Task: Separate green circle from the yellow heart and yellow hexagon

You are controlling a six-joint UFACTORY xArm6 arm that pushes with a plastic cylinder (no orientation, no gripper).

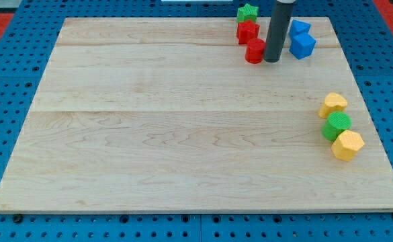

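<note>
The green circle point(336, 126) sits near the board's right edge, squeezed between the yellow heart point(332, 105) just above it and the yellow hexagon point(347, 144) just below it; all three touch in a short column. My tip point(271, 60) is at the view's top, far from that group. It stands just right of a red round block point(254, 51) and left of two blue blocks.
At the view's top stand a green star point(248, 12), a red block point(247, 30) below it, a blue block point(299, 29) and a blue cube point(303, 45). The wooden board point(183, 134) lies on a blue pegboard.
</note>
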